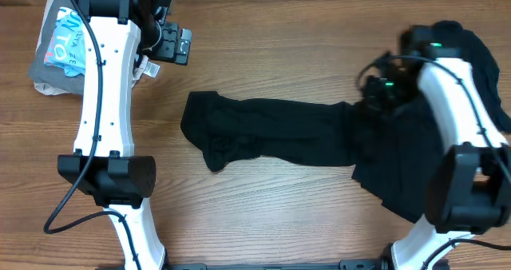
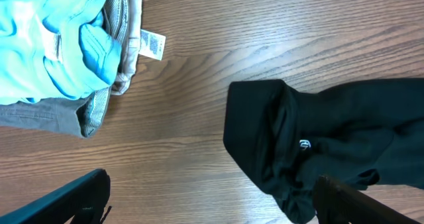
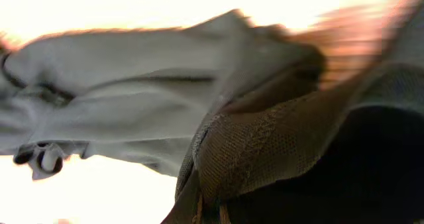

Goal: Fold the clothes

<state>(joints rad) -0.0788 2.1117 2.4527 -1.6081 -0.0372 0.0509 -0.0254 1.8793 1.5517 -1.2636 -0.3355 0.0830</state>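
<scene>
Two robot arms, left arm point(image 1: 102, 86) and right arm point(image 1: 447, 86), over one wooden tabletop point(image 1: 279, 38). Black clothes point(image 1: 263, 130): one long garment between the two sets of jaws, with one white logo point(image 2: 304, 144); whether the dark heap point(image 1: 479, 50) beyond the right jaws is a second, cannot tell. Near the left jaws, one grey garment point(image 2: 40, 114) and one light blue garment point(image 2: 40, 52), stacked, plus one white label point(image 2: 153, 44)

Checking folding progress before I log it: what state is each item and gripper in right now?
black garment: unfolded, rumpled, stretched across the table, right end gripped.
right gripper: shut on the black garment.
left gripper: open, holding nothing.
grey and blue pile: bunched at the far-left corner, label showing.
</scene>
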